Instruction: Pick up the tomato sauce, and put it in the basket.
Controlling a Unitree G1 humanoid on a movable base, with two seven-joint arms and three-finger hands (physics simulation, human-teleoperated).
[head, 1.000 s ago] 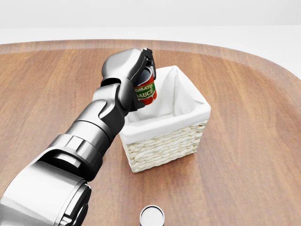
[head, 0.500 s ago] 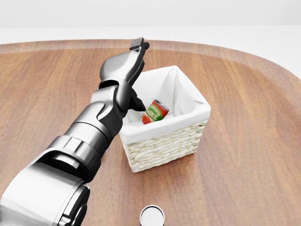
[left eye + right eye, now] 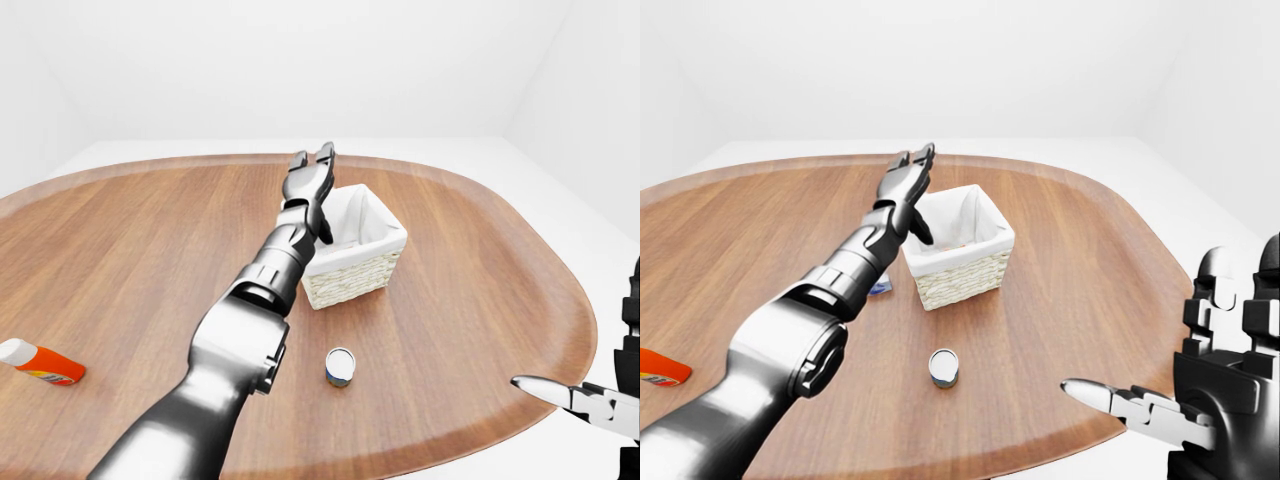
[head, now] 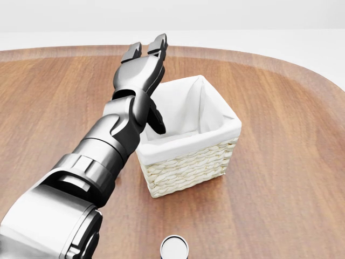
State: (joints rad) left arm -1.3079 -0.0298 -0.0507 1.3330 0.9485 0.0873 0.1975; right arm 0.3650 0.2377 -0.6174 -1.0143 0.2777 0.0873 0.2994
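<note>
Hovering left hand over basket | fingers spread, empty | right hand spread

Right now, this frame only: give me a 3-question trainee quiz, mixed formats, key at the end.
1. True or false: the left hand is closed round a can.
2. Multiple choice: in the left-eye view, the small round can stands (A) inside the basket, (B) on the table below the basket, (C) in the right hand.
3. Fill in: the basket is woven outside and lined with ___ cloth.

Key
1. False: its fingers are spread open above the basket's left rim, holding nothing.
2. B: it stands on the wooden table, apart from the basket.
3. White. The tomato sauce does not show in the head view; the liner walls hide the basket's floor.
</note>
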